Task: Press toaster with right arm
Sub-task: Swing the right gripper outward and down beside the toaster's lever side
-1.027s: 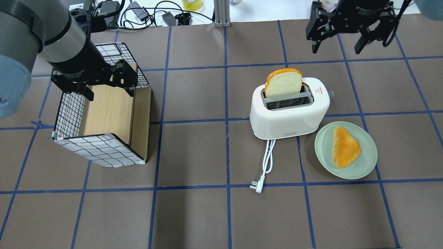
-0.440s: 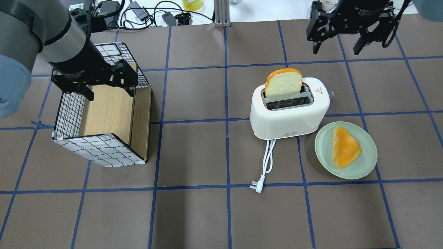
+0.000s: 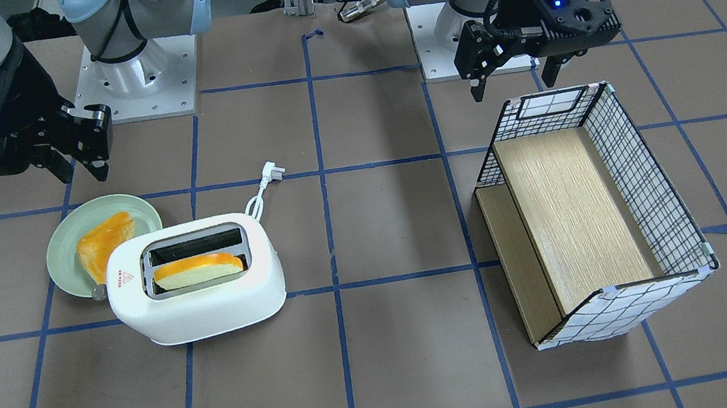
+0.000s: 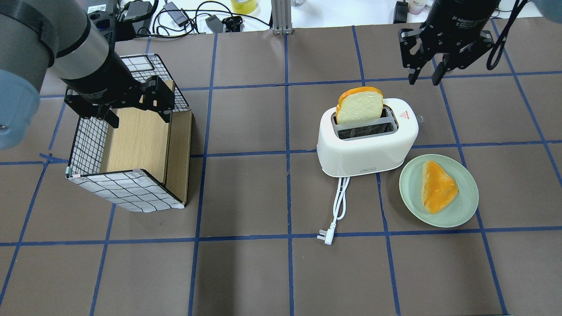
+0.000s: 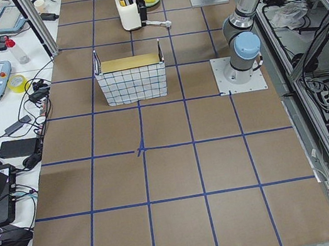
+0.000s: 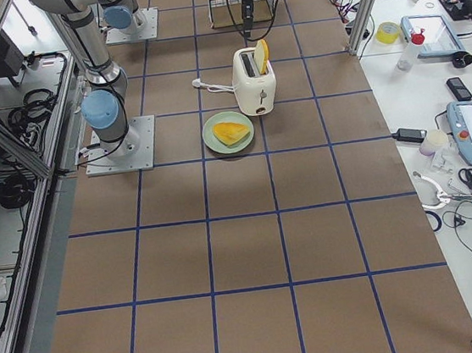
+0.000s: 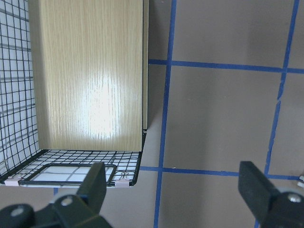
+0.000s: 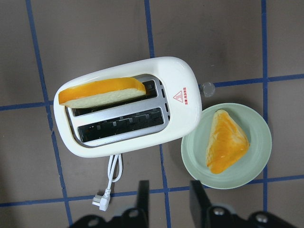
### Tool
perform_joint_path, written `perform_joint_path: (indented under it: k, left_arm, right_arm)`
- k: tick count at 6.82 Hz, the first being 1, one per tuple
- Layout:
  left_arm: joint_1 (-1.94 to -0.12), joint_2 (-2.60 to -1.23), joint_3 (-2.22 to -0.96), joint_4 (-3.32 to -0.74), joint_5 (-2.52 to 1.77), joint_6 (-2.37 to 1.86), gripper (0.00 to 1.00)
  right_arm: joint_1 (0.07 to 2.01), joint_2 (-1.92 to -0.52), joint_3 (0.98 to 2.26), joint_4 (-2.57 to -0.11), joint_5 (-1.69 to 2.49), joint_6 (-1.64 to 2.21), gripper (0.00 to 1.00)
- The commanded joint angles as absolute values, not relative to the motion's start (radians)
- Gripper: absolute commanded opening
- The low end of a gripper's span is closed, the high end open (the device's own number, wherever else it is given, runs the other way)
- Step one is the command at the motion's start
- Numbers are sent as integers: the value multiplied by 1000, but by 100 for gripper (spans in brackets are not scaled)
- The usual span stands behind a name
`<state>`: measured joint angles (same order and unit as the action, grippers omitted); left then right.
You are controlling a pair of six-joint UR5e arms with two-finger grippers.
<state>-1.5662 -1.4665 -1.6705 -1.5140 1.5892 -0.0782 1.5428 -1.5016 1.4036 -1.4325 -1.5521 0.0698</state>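
"Toaster (image 4: 366, 140) — where?"

"Upright on the tabletop (image 4: 246, 272), right of centre from overhead. Clock read on that view, 12 o'clock away from the robot. Long side running roughly 9 to 3 o'clock. White, two slots, red triangle sticker (image 4: 406, 115) on the end toward 3 o'clock."

"Anything in the slots?"

"Bread slice (image 4: 359, 106) standing in the slot on the 12 o'clock side, well proud of the top."

"Lever (image 4: 420, 117)?"

"Probably the small pale knob poking out at the toaster's 3 o'clock end, though too small to be sure."

"Right hand (image 4: 424, 80)?"

"Hovering above the tabletop at about 1 o'clock from the toaster, apart from it. Fingers (image 4: 410, 66) pointing down, close together with a narrow gap between, gripping nothing."

"Around the toaster?"

"Pale green plate (image 4: 465, 195) at its 4 o'clock, just beside the body. Orange-crusted bread wedge (image 4: 438, 186) lying on it. White cord (image 4: 339, 199) trailing toward 6 o'clock, ending in a plug (image 4: 326, 237) flat on the tabletop."

"And the left hand (image 4: 139, 119)?"

"Far off toward 9 o'clock, above one end of a wire-mesh box (image 4: 127, 191) with a wooden panel inside, fingers spread wide, holding nothing."
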Motion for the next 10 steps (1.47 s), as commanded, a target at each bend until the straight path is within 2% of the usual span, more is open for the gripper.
perform_joint_path:
  k: [1, 4, 7, 10]
  left_arm:
    - [-1566, -1466, -1671, -1514, 1589, -78, 100]
    - [-1566, -1466, -1671, -1514, 1589, -78, 100]
    - [-1566, -1466, -1671, -1514, 1589, -78, 100]
    - [-1566, -1466, -1671, -1514, 1589, -78, 100]
  right_arm:
    - [1505, -1494, 1402, -1427, -1498, 66, 0]
    - [1282, -1473, 1430, -1424, -1295, -194, 0]
    - [1074, -1422, 1578, -1474, -1033, -376, 0]
    - [1010, -1364, 1736, -1534, -734, -464, 0]
